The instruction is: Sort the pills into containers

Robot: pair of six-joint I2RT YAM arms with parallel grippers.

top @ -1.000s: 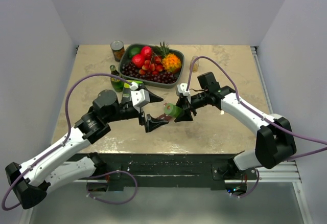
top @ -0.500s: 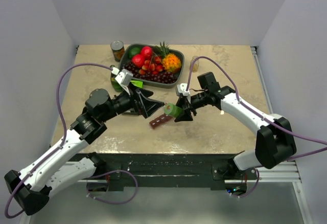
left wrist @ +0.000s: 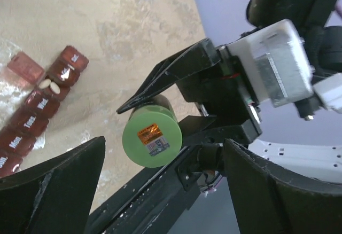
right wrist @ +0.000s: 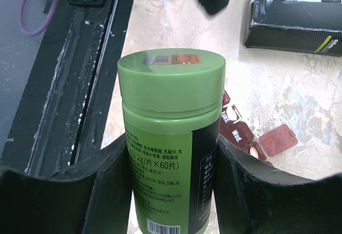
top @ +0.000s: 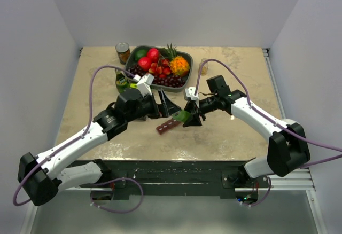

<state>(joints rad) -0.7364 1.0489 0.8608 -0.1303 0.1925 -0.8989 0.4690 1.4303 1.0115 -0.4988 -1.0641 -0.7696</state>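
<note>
A beige stone-patterned table [top: 240, 73] is seen from above, with two white-and-black robot arms reaching in from its near edge. Nearest the edge, around the middle, lies the dark red pill organiser [top: 168, 125], a narrow strip of small square compartments with weekday labels. The left wrist view shows one lid flipped open and two white pills [left wrist: 50, 85] in that compartment. Just beyond the strip, the right gripper [top: 188, 117] is clamped on a green pill bottle [right wrist: 170, 100], one finger on each side. The bottle is held on its side above the table, its capped end towards the left arm. The left gripper [top: 164, 106] faces the bottle, fingers spread wide and holding nothing. A black-and-green box [right wrist: 294, 15] lies on the table near the strip. Farther back stand a green glass bottle [top: 121, 82], a dark tray [top: 140, 48] of mixed fruit, and a can [top: 123, 51].
</note>
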